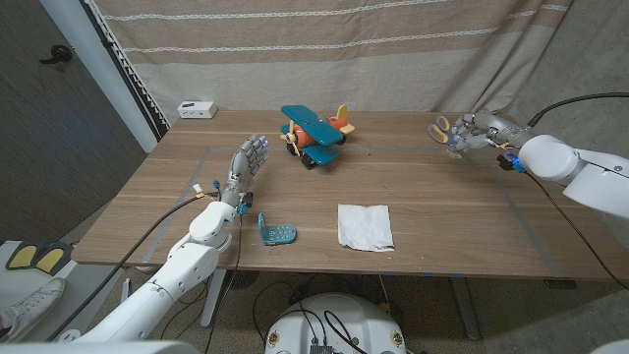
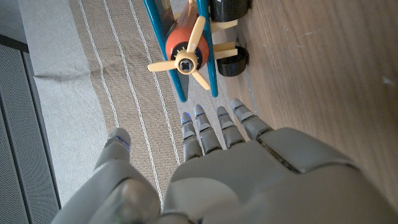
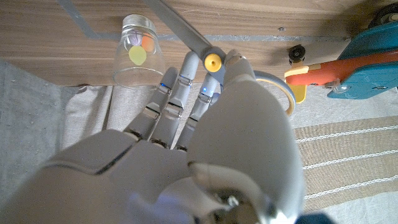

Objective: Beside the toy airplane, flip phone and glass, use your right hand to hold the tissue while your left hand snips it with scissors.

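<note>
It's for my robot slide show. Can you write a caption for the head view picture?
Robot's left hand open beside a toy airplane, a tissue lying on the table.

One toy airplane [image 1: 314,138], one flip phone [image 1: 276,232], one tissue [image 1: 365,225], one glass [image 3: 134,53], one pair of scissors [image 3: 186,30]. One small white box [image 1: 197,109] too, all but the scissors on one bench [image 1: 442,216]. Two robot hands: one left hand [image 1: 248,162], one right hand [image 1: 477,131].
</note>
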Available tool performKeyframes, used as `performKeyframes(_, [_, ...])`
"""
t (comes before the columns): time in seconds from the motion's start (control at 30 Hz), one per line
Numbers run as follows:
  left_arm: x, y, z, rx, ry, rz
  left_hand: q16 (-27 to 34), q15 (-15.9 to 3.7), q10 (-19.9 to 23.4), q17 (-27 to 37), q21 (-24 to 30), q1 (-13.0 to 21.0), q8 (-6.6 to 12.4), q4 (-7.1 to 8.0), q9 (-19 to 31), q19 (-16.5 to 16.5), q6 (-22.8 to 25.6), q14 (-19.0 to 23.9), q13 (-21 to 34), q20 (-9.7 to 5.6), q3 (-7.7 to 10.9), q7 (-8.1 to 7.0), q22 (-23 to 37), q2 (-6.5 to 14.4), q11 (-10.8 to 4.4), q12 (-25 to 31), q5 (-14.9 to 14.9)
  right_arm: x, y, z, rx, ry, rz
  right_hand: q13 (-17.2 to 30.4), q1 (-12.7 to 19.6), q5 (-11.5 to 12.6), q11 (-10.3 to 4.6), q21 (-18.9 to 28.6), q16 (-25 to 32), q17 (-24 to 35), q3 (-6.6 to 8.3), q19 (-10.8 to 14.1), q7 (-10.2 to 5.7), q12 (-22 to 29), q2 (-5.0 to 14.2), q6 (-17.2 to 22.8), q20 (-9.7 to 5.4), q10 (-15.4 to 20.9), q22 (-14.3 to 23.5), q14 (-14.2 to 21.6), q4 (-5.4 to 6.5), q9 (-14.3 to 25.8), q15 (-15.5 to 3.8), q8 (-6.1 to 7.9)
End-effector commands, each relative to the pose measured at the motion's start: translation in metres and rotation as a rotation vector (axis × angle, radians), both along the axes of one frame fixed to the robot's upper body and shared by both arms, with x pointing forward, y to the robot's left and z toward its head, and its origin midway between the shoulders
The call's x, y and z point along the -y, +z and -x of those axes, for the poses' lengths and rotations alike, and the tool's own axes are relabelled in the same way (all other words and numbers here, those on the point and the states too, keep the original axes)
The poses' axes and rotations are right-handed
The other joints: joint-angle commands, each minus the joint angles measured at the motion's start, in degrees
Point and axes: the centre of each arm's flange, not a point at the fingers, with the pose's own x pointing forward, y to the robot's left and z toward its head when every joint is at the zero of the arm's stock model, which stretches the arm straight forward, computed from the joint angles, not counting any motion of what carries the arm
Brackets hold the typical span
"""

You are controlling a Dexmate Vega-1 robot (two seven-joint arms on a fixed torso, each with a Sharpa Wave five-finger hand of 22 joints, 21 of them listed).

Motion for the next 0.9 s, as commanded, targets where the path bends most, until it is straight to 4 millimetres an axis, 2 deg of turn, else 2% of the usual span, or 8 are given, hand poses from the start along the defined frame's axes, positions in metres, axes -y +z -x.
performKeyframes(0.03, [-0.019,-0.002,0.001,-0.007,-0.009,-0.020,0.0,-7.67,0.1,0.3,0.0,-0.5,-0.04,-0.14,0.3,-0.1,0.3,-0.2,0.1,-4.08,-0.11,0.16,0.2,0.0,-0.14,-0.1,0.3,-0.026,0.003,0.001,0.008,0.020,0.012,13.3,4.5,0.1,-3.29,0.4,-0.1,0.2,0.92,-0.4,-0.23,-0.1,3.66,0.2,-4.91,3.6,0.1,1.1,0.52,0.0,-8.13,0.37])
performKeyframes(0.5, [-0.015,-0.005,0.006,0.011,-0.111,0.007,0.1,-7.82,0.5,0.3,0.0,-0.5,0.01,-0.18,0.3,-0.1,0.5,0.0,0.1,-4.17,-0.10,0.15,0.2,0.1,-0.43,0.1,0.3,-0.044,0.001,0.006,0.018,0.025,0.015,13.6,4.4,-0.2,-3.30,1.2,-0.3,0.3,1.04,-0.7,-0.48,-0.3,3.63,0.3,-4.82,3.7,0.1,1.2,0.59,-0.3,-8.12,0.42])
performKeyframes(0.77, [-0.011,-0.001,0.007,0.036,-0.109,-0.001,0.2,-7.98,1.0,0.3,0.0,-0.4,0.18,-0.19,0.3,-0.1,1.0,0.3,0.1,-4.18,-0.09,0.10,0.2,0.1,-0.24,0.3,0.3,-0.050,0.004,0.015,0.036,0.033,0.028,13.9,4.4,-0.3,-3.35,1.6,-0.5,0.3,1.14,-1.0,-0.35,-0.4,3.63,0.2,-4.80,3.7,0.1,1.2,0.56,-0.3,-8.12,0.52])
performKeyframes(0.9, [-0.012,0.000,0.009,0.041,-0.105,-0.009,0.2,-8.00,1.1,0.3,0.0,-0.4,0.25,-0.21,0.3,-0.1,1.3,0.3,0.1,-4.21,-0.08,0.03,0.2,0.1,-0.63,0.3,0.3,-0.054,0.007,0.018,0.045,0.038,0.039,14.0,4.4,-0.4,-3.34,1.8,-0.6,0.3,1.21,-1.1,-0.43,-0.5,3.61,0.2,-4.80,3.7,0.1,1.2,0.54,-0.4,-8.12,0.61])
